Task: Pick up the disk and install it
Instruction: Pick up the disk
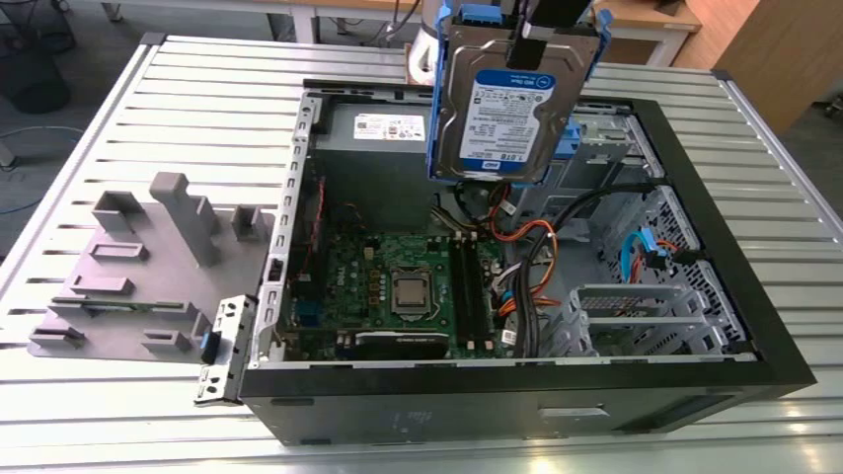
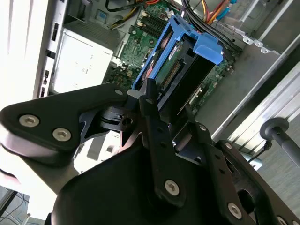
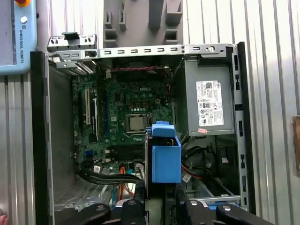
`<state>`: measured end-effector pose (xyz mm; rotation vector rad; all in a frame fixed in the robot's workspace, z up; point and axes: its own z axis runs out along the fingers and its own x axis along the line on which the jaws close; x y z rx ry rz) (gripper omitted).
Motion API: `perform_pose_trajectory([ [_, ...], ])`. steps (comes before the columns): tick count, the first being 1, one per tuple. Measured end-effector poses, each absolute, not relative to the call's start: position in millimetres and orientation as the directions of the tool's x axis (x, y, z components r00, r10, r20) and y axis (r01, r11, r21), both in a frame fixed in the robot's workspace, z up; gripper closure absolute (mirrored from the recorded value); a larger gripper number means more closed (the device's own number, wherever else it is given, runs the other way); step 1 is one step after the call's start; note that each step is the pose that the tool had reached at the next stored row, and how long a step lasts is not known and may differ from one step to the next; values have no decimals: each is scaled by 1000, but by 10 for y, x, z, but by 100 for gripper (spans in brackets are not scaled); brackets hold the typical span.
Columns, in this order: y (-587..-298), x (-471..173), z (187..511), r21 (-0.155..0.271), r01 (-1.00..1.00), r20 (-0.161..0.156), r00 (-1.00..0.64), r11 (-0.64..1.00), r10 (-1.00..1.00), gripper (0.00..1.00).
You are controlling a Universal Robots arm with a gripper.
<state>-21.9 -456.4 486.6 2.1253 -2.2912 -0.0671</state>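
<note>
The disk (image 1: 504,109) is a silver hard drive with a blue-and-white label in a blue plastic carrier. It hangs upright above the back of the open computer case (image 1: 737,296). My gripper (image 1: 534,41) is shut on its upper end from above. In the second wrist view the black fingers (image 2: 151,110) clamp the near end of the disk (image 2: 180,70), whose blue carrier points down toward the motherboard. In the first wrist view the disk (image 3: 165,158) is seen end-on over the case, above the gripper (image 3: 161,208).
The case lies open on a slatted metal table (image 1: 118,415). Inside are the motherboard (image 1: 395,286), a grey power supply (image 1: 375,138) with a white sticker, loose cables (image 1: 554,247) and a metal drive cage (image 1: 646,316). A grey fixture (image 1: 132,267) stands at the exterior view's left.
</note>
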Motion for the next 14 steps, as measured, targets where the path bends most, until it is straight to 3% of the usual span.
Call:
perform_pose_trajectory([
  [14,-4907,-219,4867,40,-996,12,-75,76,-997,65],
])
